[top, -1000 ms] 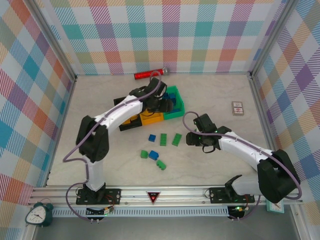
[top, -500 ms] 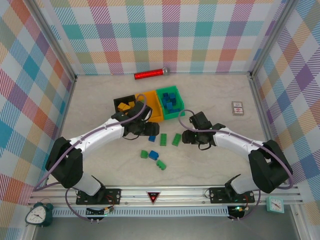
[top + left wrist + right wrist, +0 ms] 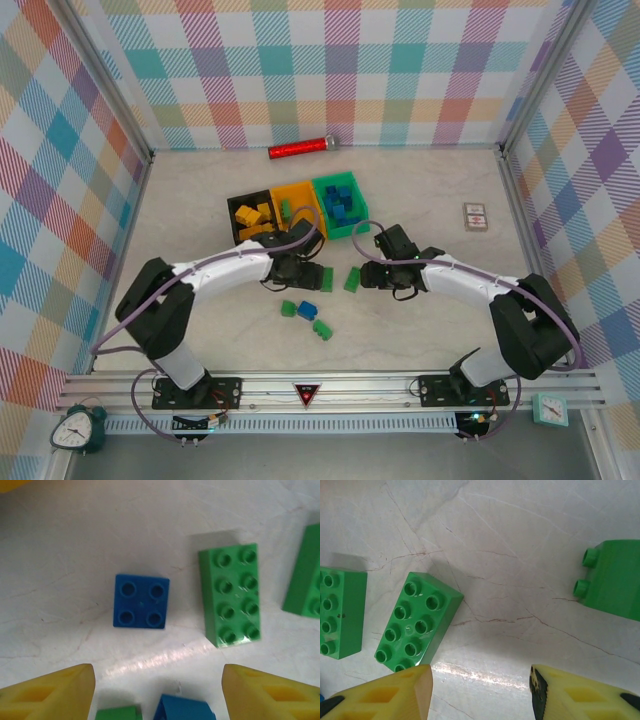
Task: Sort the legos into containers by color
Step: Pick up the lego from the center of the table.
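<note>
Three joined bins stand at the back: the black bin holds yellow bricks, the yellow-orange bin a small green piece, the green bin blue bricks. My left gripper hangs open over the table, just short of a blue 2x2 brick, with a green 2x4 brick to its right. Open too, my right gripper hovers beside another green 2x4 brick. Both grippers hold nothing.
More loose bricks lie nearer the arm bases: a blue one and two green ones. A red cylinder rests by the back wall. To the right sits a white card box.
My left arm has swung from over the bins down to the loose bricks in the middle. The right gripper has shifted left, closer to the green brick.
</note>
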Action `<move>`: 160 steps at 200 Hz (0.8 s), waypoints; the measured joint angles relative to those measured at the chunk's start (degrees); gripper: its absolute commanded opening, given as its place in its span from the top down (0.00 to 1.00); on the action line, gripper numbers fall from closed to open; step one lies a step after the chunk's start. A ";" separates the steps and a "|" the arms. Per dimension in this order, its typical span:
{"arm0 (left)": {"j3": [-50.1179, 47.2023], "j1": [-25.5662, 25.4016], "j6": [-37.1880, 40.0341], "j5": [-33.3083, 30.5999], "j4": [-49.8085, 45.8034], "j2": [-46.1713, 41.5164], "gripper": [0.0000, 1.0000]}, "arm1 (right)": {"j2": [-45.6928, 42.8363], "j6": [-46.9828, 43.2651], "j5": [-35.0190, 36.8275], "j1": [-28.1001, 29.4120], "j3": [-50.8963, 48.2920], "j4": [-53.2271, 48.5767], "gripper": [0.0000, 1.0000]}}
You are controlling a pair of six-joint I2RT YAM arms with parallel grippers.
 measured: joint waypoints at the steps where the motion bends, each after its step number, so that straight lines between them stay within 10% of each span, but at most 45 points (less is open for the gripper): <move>1: 0.13 0.00 -0.02 -0.07 -0.09 0.17 0.33 | 0.00 0.00 0.00 0.00 0.00 0.00 0.46; 160: 6.54 0.00 -0.96 -2.36 -3.93 11.28 0.65 | -2.25 -0.02 1.53 0.26 -0.07 0.00 0.46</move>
